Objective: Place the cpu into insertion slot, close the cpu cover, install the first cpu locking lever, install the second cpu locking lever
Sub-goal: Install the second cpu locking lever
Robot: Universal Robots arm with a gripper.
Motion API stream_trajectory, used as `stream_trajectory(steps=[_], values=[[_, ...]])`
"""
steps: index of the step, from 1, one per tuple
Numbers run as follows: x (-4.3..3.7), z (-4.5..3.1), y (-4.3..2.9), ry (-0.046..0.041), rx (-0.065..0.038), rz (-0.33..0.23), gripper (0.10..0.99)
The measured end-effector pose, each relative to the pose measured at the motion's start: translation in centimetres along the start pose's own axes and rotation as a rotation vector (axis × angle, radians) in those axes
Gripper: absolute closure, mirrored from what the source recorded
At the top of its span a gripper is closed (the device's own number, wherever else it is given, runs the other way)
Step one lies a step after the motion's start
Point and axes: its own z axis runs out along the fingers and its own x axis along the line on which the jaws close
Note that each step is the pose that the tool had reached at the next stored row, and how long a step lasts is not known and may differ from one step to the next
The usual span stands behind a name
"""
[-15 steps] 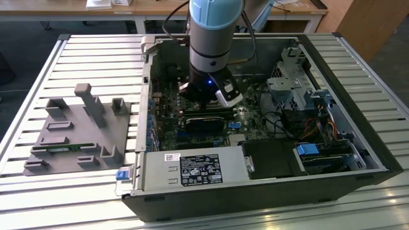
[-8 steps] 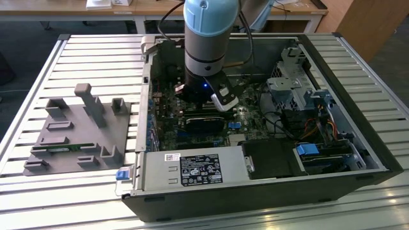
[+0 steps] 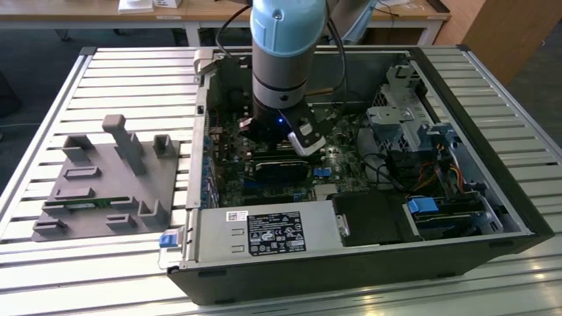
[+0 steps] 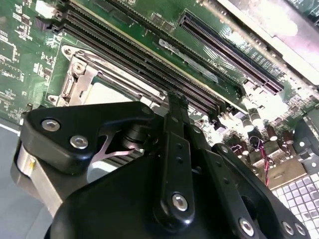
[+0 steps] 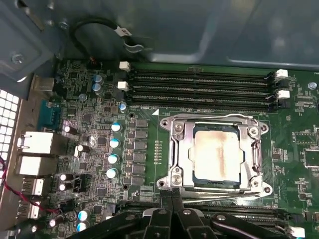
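One cpu (image 5: 215, 155) sits under the closed cpu cover (image 5: 180, 149); my hand (image 5: 172, 196), seemingly pressed together, hovers just beside.

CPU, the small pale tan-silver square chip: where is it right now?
In the first wrist view the small pale tan-silver square CPU lies in the silver-rimmed square socket on the green motherboard, the thin silvery metal cover frame down around it, beside the long black memory slots.

The cpu (image 5: 215, 152) has a pale tan, smudged face inside a silvery cpu cover (image 5: 215, 121). The circuit board (image 5: 294, 149) is green. The gripper (image 4: 175, 112) is black.
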Motion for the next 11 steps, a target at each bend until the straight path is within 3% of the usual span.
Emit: stream_trajectory(steps=[1, 3, 11], values=[[0.02, 0.8, 0.17, -0.001, -0.036, 0.0, 0.98], [0.02, 0.97, 0.47, -0.001, -0.037, 0.0, 0.98], [0.02, 0.66, 0.56, -0.0012, -0.038, 0.0, 0.98]])
